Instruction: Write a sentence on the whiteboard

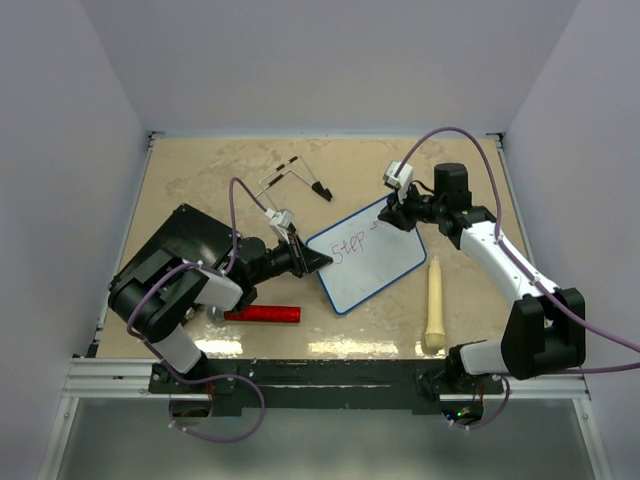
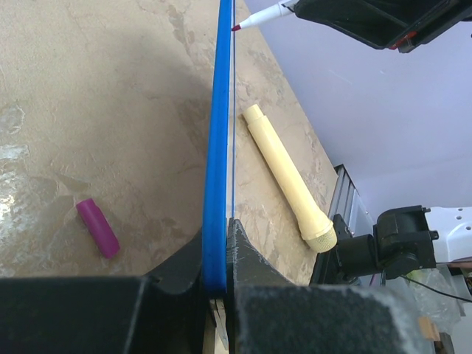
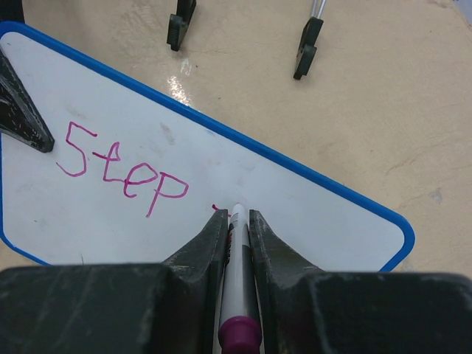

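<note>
The whiteboard (image 1: 368,262), white with a thin blue rim, is held tilted above the middle of the table. My left gripper (image 1: 318,261) is shut on its left edge; the left wrist view shows the blue rim (image 2: 217,147) clamped between the jaws. My right gripper (image 1: 392,215) is shut on a white marker with a purple end (image 3: 237,280), its tip on the board (image 3: 221,169). The sentence (image 3: 118,173) reads "Step" in purple-pink, with a short new stroke starting beside the marker tip (image 2: 237,27).
A cream microphone lies right of the board. A red bar (image 1: 263,314) lies front left, beside a black flat slab (image 1: 175,250). A wire stand with black feet (image 1: 295,178) lies behind the board. A purple marker cap (image 2: 98,228) lies on the table.
</note>
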Motion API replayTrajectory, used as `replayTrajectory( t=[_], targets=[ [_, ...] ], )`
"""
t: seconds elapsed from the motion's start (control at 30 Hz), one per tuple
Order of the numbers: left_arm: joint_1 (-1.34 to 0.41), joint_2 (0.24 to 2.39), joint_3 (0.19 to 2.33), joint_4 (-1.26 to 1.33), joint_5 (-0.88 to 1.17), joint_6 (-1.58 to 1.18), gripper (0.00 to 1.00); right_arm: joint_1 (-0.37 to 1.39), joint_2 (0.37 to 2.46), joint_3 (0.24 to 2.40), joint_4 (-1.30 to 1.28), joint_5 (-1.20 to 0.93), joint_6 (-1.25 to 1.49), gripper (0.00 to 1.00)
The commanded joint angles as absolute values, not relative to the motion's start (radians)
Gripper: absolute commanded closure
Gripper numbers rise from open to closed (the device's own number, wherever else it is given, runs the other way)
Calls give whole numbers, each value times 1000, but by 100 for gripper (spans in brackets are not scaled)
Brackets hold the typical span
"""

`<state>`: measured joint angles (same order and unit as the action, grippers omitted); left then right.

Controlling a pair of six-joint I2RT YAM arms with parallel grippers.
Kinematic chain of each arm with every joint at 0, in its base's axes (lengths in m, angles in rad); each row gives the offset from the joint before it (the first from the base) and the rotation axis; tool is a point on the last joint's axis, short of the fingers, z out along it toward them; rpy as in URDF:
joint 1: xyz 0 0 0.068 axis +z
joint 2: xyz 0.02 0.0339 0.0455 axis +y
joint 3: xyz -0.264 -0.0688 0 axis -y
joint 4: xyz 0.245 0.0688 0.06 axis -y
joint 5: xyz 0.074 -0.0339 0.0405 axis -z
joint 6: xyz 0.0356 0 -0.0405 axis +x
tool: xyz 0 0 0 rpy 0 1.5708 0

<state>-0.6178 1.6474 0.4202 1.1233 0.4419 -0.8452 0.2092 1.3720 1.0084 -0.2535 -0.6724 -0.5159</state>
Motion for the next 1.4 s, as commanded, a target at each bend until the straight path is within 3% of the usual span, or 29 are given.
replayTrajectory(
  t=[0.0,0.53,1.37],
  targets=[
    [-627,1643,423,1220,486,-802,100,213,1359,1049,-209,-699,-517,100],
    [-627,1646,426,1220,483,-802,100,213,1376,1031,-405,-707,-644,100],
    [-626,1646,428,1213,485,-799,100,206,1361,1055,-315,-641,-561,100]
  ],
)
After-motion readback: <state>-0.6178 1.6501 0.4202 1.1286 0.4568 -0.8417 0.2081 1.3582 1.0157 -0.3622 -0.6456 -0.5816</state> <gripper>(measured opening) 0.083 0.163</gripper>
